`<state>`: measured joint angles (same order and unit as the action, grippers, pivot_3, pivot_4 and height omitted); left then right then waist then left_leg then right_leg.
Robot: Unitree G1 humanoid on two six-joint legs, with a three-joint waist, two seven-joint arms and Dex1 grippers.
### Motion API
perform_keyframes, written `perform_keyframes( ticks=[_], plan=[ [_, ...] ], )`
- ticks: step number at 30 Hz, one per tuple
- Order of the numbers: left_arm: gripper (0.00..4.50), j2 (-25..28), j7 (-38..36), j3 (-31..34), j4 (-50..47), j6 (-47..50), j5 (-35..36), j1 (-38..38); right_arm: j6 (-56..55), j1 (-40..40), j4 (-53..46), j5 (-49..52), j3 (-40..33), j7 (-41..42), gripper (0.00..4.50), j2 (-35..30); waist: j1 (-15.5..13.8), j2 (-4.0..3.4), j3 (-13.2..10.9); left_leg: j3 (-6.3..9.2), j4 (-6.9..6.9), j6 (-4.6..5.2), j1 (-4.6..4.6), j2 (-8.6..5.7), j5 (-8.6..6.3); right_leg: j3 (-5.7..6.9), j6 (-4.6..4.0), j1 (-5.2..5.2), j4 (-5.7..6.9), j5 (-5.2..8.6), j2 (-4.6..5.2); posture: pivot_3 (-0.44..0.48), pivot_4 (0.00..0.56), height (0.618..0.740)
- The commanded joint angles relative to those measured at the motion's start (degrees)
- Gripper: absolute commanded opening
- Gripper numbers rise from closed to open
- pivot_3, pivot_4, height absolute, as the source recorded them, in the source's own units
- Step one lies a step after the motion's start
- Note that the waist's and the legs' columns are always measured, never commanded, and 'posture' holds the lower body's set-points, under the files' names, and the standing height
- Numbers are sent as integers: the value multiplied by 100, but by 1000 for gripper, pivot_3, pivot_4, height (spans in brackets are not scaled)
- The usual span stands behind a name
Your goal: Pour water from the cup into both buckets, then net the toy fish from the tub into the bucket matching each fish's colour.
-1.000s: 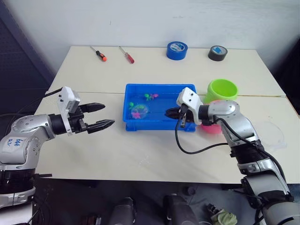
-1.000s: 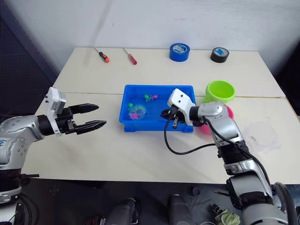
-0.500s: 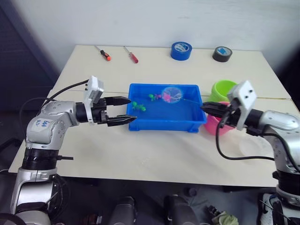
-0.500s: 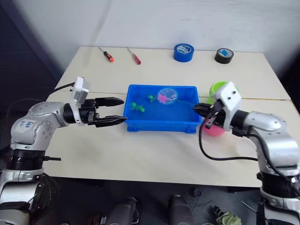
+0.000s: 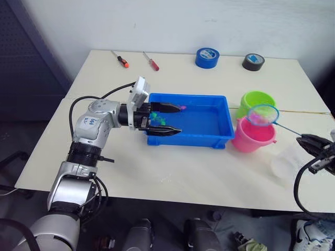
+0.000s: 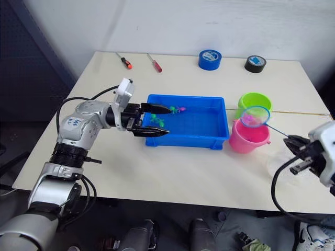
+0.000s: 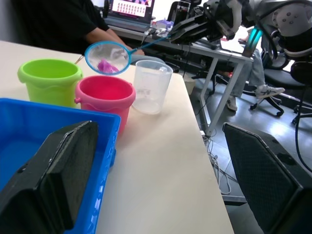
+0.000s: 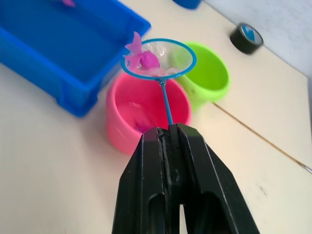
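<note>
The blue tub (image 5: 209, 141) sits mid-table with a green toy fish (image 5: 159, 119) and a pink toy fish (image 5: 182, 107) at its left end. My left gripper (image 5: 180, 119) is open, its jaws well above the tub's left end. My right gripper (image 5: 306, 140) is shut on the net's thin handle. The net (image 5: 263, 114) hovers above the pink bucket (image 5: 251, 141) and holds a pink fish (image 8: 141, 58). Just behind the pink one stands the green bucket (image 5: 256, 99). The transparent cup (image 5: 285, 162) stands near the table's right front, close to my right gripper.
Two screwdrivers (image 5: 120, 58) (image 5: 152, 63), a blue tape roll (image 5: 208, 57) and a black tape roll (image 5: 253, 61) lie along the table's far edge. In the left wrist view a person in a black top (image 7: 58, 22) sits beyond the table.
The net has lifted out of the tub and swung right, over the pink bucket, with a pink fish in it. My left gripper has reached right to the tub's left end. The camera shifted.
</note>
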<state>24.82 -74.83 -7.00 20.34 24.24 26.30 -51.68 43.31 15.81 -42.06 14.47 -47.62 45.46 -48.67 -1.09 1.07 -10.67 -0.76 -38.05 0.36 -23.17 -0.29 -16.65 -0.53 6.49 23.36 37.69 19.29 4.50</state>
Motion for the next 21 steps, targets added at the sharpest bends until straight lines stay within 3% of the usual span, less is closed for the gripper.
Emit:
perform_keyframes(
  ticks=[1, 8, 14, 21],
  plan=[
    [4451, -25, -96, 63, 70, -162, -78, -144, -1533, 297, 253, -1086, 125, -197, 0, -358, 21, 1, -1, -1, 0, -1, 0, 3, 0, 0, 0, 0, -3, 0, -4, 0, 150, 740],
    [4451, -74, -47, 106, 90, -194, -120, -91, -5034, 889, 1487, -3719, 1022, -1102, 0, -1279, 31, 2, -1, 3, -3, -21, 1, 2, 14, 2, 0, -1, 1, 0, -5, 0, 150, 740],
    [4451, -3, 3, 171, 54, -185, -141, -23, -6004, 876, 2103, -5013, 970, -2077, 0, -1270, 9, 3, -1, 2, -4, -34, 0, 0, 22, 0, 0, -2, -2, 0, -3, 0, 150, 740],
    [4451, 217, 64, 285, 101, -195, -193, 146, -6192, 408, 2203, -4265, 760, -1650, 0, -1307, 57, 3, -1, 3, -3, -39, 2, 3, 25, 1, 0, -2, 0, 0, -6, 0, 150, 740]
  ],
)
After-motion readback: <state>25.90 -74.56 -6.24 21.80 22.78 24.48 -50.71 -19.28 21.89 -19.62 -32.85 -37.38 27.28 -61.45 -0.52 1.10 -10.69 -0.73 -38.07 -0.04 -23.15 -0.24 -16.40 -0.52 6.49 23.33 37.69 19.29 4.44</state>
